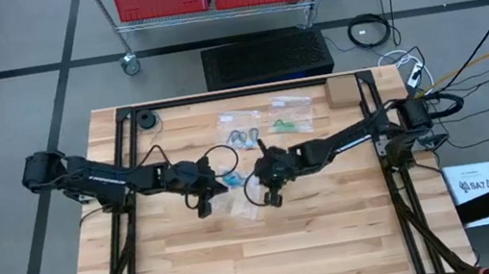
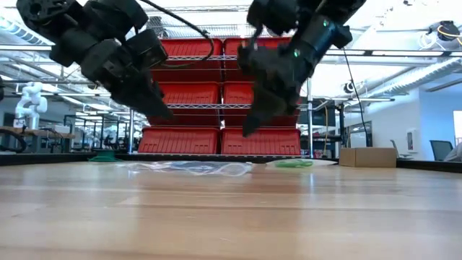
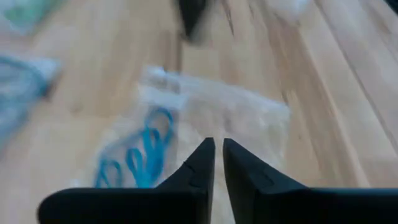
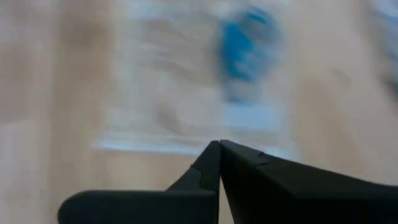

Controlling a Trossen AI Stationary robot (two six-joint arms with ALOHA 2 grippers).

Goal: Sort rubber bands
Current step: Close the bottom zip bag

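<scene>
Left gripper (image 3: 217, 152) jaws nearly closed, empty, above blue rubber bands (image 3: 140, 158) in clear bag (image 3: 230, 112), right gripper (image 4: 219, 149) jaws closed, empty, wooden desk (image 1: 271, 250)

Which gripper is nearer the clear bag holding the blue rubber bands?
Left. The left gripper hangs just beside the clear bag with the blue rubber bands, on its left-arm side. The right gripper hangs a little farther off, on the bag's other side.
</scene>
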